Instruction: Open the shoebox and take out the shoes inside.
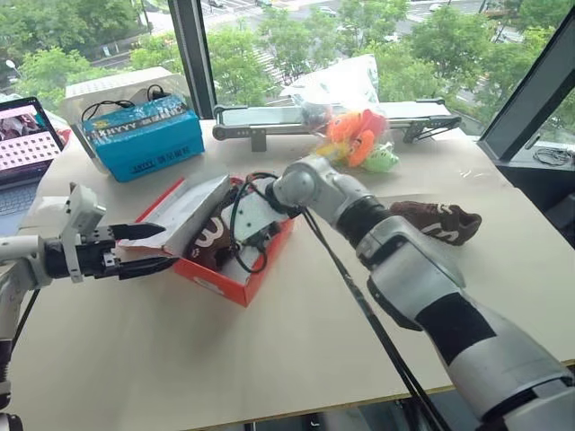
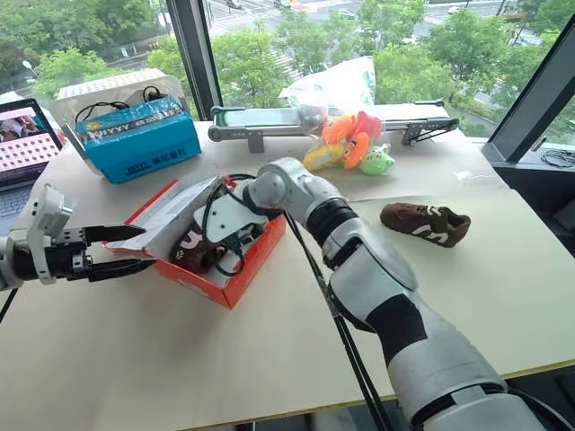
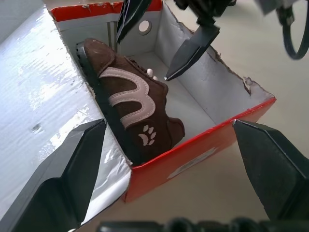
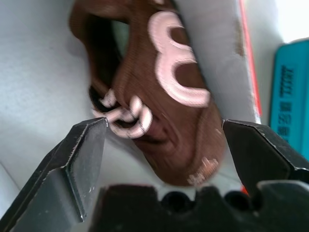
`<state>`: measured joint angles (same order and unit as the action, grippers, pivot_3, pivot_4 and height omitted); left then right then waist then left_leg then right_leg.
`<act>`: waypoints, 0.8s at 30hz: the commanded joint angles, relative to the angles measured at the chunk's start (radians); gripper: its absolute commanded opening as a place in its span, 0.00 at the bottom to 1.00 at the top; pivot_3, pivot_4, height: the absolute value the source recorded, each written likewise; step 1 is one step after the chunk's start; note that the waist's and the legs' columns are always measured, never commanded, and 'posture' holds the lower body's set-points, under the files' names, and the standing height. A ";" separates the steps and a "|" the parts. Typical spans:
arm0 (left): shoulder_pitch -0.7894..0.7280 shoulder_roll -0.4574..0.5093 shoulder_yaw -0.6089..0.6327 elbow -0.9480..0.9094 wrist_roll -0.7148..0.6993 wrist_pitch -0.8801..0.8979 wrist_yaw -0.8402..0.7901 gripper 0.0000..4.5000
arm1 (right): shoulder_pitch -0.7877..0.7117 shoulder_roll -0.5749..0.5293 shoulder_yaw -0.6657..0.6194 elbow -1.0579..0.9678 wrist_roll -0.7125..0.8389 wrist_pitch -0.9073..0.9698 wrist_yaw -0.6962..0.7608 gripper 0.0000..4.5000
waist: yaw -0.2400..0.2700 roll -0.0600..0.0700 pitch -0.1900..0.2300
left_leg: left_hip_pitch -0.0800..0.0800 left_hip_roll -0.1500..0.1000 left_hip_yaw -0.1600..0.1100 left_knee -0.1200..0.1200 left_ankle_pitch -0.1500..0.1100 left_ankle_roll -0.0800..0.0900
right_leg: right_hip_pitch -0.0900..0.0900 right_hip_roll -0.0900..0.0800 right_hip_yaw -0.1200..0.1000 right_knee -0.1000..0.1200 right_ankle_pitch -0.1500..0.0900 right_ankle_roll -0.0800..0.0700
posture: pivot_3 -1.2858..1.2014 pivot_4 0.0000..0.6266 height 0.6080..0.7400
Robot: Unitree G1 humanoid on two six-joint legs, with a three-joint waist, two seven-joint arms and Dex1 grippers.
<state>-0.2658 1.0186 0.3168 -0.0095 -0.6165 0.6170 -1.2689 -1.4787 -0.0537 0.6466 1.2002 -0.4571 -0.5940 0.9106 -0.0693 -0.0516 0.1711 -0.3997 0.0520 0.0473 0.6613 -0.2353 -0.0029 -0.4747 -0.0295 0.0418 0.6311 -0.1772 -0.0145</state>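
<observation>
The red shoebox point(image 1: 256, 269) stands open at the table's centre-left, its pale lid point(image 1: 189, 211) swung out to the left. One brown shoe point(image 3: 130, 101) with pale side marks lies inside it on its side. Another brown shoe point(image 1: 437, 221) rests on the table to the right. My right gripper point(image 4: 161, 145) reaches down into the box, open, one finger on either side of the shoe point(image 4: 169, 96) and not closed on it. My left gripper point(image 1: 164, 246) is open at the box's left end, the lid's edge between its fingers point(image 3: 63, 179).
Behind the shoebox stands a blue box with cables point(image 1: 144, 135), with a laptop point(image 1: 27, 135) at the far left. A clear bag of bright plush toys point(image 1: 355, 135) and a long grey rail point(image 1: 269, 117) lie along the window edge. Black cables hang from my right arm over the box.
</observation>
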 commanded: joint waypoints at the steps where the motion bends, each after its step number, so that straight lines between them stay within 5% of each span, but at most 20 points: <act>1: 0.004 0.011 0.034 -0.047 -0.024 0.012 0.012 1.00 | -0.067 0.027 0.006 0.029 -0.050 -0.035 -0.056 0.99 | 0.000 0.000 0.000 | 0.001 0.000 0.000 0.000 0.000 0.000 | 0.000 0.000 0.000 0.000 0.000 0.000 | 0.52 0.24 1.00; 20: -0.007 -0.022 0.013 -0.097 -0.050 0.032 0.060 1.00 | 0.010 0.172 0.057 0.127 -0.196 0.016 -0.157 0.99 | -0.003 -0.001 -0.001 | 0.004 0.000 0.000 0.000 0.000 0.000 | 0.000 0.001 0.001 0.001 -0.001 -0.001 | 0.52 0.24 1.00; 24: -0.013 -0.027 0.009 -0.094 -0.048 0.028 0.066 1.00 | 0.025 0.164 0.042 0.130 -0.192 0.024 -0.148 0.77 | -0.003 -0.001 -0.001 | 0.008 0.000 0.000 0.000 0.000 0.000 | 0.003 0.001 0.001 0.004 -0.001 -0.002 | 0.52 0.24 1.00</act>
<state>-0.2622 0.9880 0.3165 -0.0769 -0.6544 0.6555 -1.2061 -1.4836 0.1053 0.6795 1.3133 -0.6393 -0.5798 0.7331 -0.0723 -0.0527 0.1703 -0.3895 0.0523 0.0471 0.6613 -0.2351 -0.0032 -0.4699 -0.0280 0.0433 0.6352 -0.1784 -0.0163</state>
